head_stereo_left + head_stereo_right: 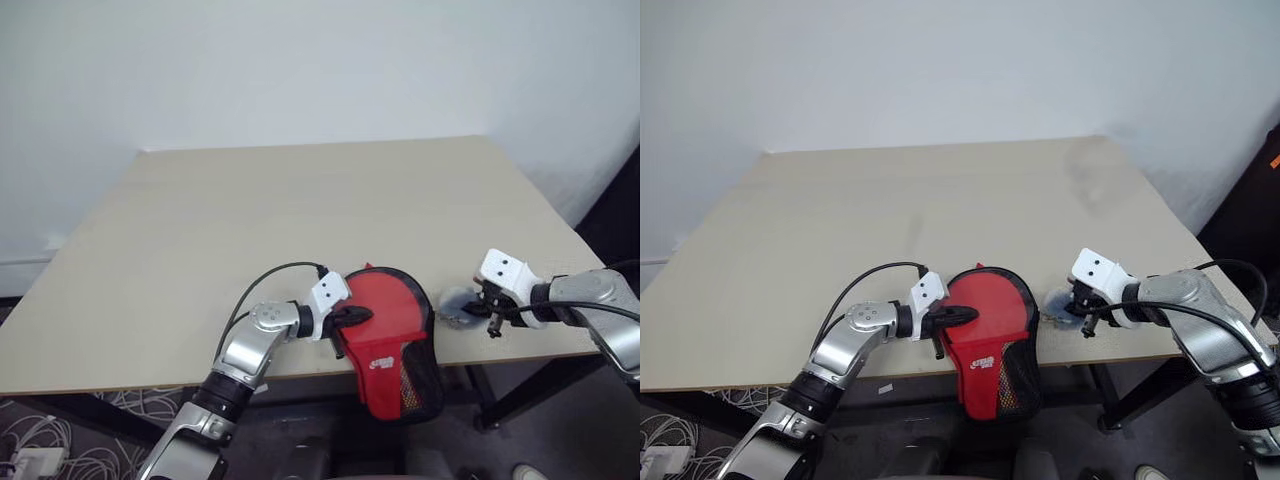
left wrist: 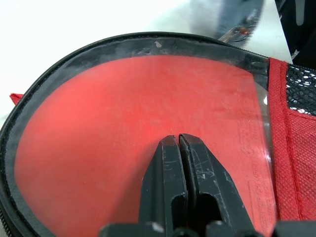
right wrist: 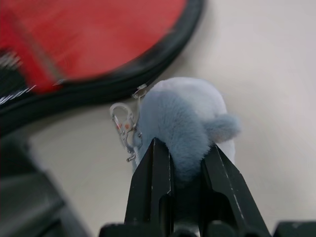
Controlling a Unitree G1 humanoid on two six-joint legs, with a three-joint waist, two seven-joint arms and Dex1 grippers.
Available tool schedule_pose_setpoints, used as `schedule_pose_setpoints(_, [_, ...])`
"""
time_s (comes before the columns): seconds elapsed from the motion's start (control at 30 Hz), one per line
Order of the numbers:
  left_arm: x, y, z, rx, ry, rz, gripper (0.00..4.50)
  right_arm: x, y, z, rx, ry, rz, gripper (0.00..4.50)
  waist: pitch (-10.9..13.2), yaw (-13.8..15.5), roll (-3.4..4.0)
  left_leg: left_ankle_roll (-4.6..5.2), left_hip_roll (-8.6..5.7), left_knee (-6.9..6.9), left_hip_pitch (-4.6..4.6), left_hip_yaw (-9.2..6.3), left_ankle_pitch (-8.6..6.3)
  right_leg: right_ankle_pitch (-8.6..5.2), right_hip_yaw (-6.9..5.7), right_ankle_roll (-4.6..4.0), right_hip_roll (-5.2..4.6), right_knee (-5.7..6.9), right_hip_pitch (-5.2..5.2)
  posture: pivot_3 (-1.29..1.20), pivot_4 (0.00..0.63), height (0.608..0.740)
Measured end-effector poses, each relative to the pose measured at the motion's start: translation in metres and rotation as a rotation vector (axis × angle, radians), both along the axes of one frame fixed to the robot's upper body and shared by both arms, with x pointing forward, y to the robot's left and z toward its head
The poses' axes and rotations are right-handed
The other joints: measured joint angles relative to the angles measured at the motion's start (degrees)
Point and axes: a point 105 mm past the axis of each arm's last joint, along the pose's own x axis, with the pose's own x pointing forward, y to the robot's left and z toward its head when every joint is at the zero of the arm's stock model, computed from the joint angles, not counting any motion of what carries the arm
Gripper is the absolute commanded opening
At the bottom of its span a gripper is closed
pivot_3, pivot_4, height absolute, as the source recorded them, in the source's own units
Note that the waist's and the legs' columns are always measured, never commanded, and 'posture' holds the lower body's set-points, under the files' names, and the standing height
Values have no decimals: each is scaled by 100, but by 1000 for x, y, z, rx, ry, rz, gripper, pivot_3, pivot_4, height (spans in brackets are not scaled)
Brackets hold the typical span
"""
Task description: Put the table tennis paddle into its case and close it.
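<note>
The left gripper, fingers pressed together, rests on the case at the table's near edge, its narrow end overhanging. The right gripper clamps a blue-grey fluffy charm just beside the case.

Table: pale, matt, wood-look top, smooth and even.

Case, lower centre of the head views: red woven cloth with a visible weave, black open mesh at the narrow end, black fabric edging. Its round face carries a clear glossy plastic window, lightly scuffed, over a matt red surface.

Left gripper: fingers of black hard plastic, matt, scratched.

Right gripper: same black plastic, clamped on a blue-grey plush charm, soft and fuzzy, with a small shiny metal clip.
</note>
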Motion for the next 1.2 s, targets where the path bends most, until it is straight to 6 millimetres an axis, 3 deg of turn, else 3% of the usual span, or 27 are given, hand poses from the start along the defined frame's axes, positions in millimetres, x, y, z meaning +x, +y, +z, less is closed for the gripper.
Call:
schedule_pose_setpoints(0.37, [-3,-6,0,0,4,-36,0,-35,3,-3,-38,58,173,178,-3,26,-5,55,-16,1,11,-2,-25,-13,-24,36,-45,-62,61,0,0,698])
schedule_pose_setpoints(1.2, [-5,-11,-1,8,9,-62,0,-84,1,-9,-83,153,309,178,-21,276,-33,51,-22,3,11,4,-56,-28,-23,57,-55,-73,67,0,0,698])
